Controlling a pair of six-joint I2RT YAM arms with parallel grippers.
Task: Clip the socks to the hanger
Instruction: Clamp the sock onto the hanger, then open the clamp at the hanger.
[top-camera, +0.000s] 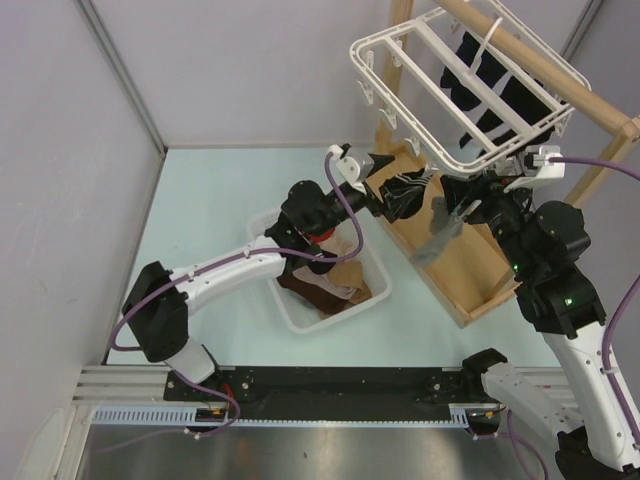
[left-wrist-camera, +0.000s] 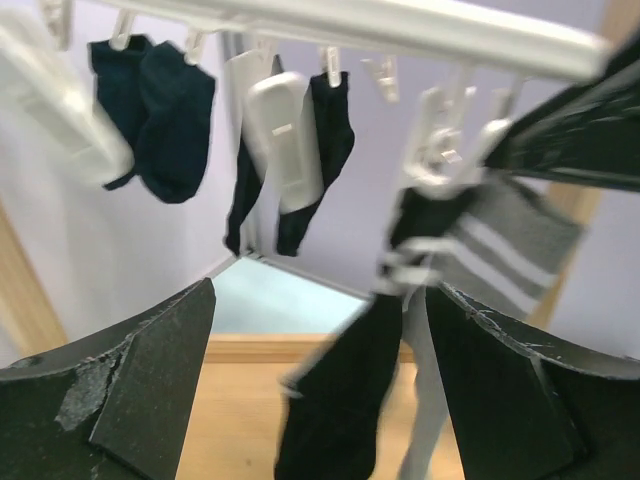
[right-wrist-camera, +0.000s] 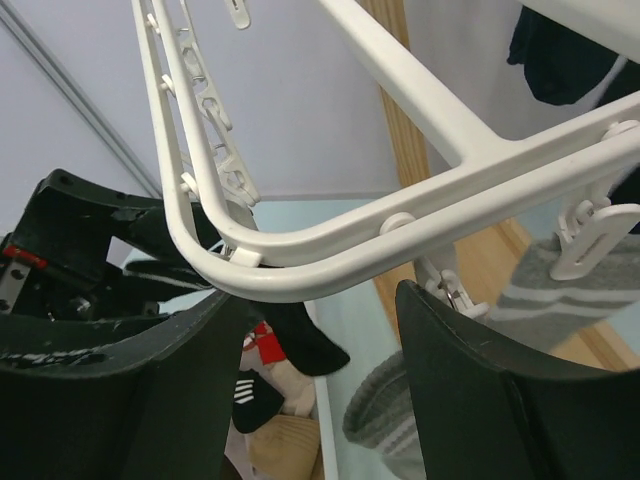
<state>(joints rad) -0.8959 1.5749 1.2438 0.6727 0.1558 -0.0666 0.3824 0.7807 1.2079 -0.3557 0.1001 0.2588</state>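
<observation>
1. Walls: plain lilac-grey panels; the back wall (top-camera: 250, 70) stands beyond the left gripper (left-wrist-camera: 320, 300); a side wall (top-camera: 60, 200) stands well to that gripper's left; a metal corner strip (top-camera: 120, 70) joins the two.
2. Surface: the table (top-camera: 200, 220) is pale blue-green and matt; it lies below both grippers.
3. Furniture: a wooden pole (top-camera: 590, 95) runs above and beyond the right gripper (right-wrist-camera: 325, 290); its flat base board (top-camera: 470, 275) lies beneath that gripper.
4. Near edge: a black rail (top-camera: 340, 385) and a brushed metal plate (top-camera: 330, 455) lie behind both grippers.
5. Light: even and diffuse; shadows are soft.
</observation>
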